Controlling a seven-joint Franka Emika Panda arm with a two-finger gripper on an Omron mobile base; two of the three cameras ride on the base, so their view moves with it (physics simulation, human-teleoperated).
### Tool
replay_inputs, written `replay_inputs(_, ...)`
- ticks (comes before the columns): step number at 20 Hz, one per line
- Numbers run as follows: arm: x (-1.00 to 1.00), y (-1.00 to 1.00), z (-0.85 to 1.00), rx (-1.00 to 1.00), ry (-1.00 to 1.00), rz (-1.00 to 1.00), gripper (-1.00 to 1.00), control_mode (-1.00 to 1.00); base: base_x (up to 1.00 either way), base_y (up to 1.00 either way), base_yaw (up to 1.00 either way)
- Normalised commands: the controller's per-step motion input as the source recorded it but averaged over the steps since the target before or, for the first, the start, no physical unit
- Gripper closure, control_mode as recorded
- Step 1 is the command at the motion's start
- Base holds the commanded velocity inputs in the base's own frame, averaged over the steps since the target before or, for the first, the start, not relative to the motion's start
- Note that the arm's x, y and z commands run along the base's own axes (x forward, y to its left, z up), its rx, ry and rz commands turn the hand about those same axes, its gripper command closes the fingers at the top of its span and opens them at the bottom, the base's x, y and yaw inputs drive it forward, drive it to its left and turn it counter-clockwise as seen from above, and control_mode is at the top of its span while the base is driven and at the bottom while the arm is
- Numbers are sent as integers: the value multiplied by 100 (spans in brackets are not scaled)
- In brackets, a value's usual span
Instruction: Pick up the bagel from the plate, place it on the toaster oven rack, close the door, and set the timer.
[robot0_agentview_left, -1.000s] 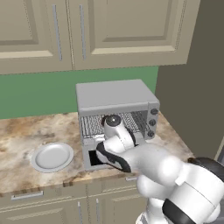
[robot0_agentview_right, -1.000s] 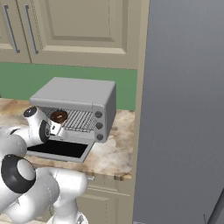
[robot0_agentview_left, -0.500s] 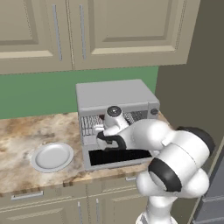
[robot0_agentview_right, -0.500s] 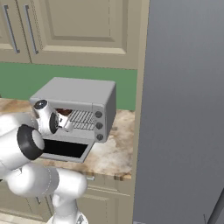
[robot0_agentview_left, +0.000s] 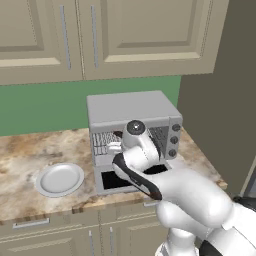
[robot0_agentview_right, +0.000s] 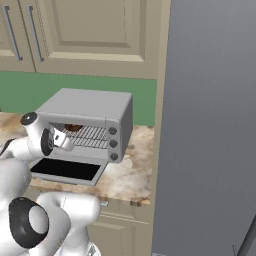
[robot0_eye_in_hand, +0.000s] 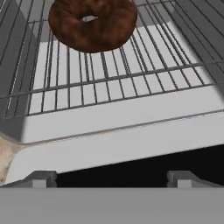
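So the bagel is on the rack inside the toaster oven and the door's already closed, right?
Not quite: the bagel does lie on the rack, but the door is open, folded down flat in front of the oven, as the right base view shows.

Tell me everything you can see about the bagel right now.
The bagel is a small dark brown ring with a rough, matte crust and a small centre hole, doughnut-like in shape. It lies flat on the toaster oven rack, toward the back of the cavity, resting on the thin silver bars. Nothing else touches it: the jaws stand wide apart and well clear of it, out over the open door. In the right base view it shows as a dark patch inside the oven, behind the hand.
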Motion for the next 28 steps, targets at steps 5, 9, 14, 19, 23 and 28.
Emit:
replay_inputs(5,-72,52,75,0,12,4,-100,-100,0,0,0)
replay_inputs(9,-34,93,66,-7,34,12,-100,-100,0,0,0)
replay_inputs(14,-24,99,38,-20,32,15,-100,-100,0,0,0)
replay_inputs(19,-24,78,-1,-38,7,9,-100,-100,0,0,0)
replay_inputs(23,-6,44,-22,-40,0,2,-100,-100,0,0,0)
replay_inputs(28,-1,4,-44,-25,-9,0,-100,-100,0,0,0)
